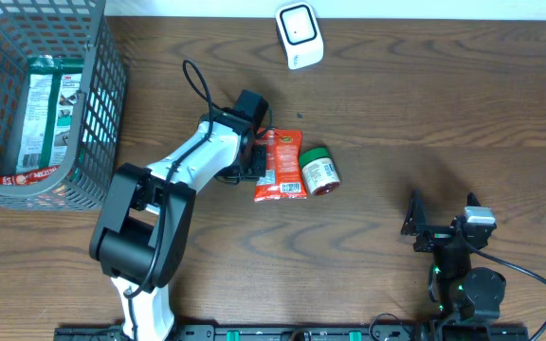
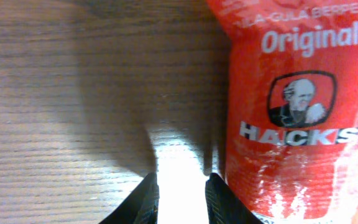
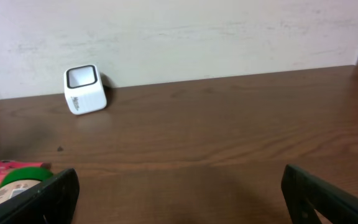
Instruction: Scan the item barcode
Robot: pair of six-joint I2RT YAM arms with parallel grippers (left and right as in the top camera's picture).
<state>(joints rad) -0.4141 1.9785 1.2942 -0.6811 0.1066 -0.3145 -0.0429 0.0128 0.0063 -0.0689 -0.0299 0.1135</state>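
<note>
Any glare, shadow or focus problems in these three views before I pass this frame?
Left wrist: bright glare on the table between the fingers of the left tool, a broad shadow beside the red packet, its print slightly soft but readable. Right wrist: the fingers of the right tool are dark and blurred; the white scanner is clear. Overhead: even light, soft shadows only.

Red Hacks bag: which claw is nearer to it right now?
Left. The left claw is right beside the red Hacks bag, at its edge; the right claw is far off, beyond the green-lidded jar.
</note>
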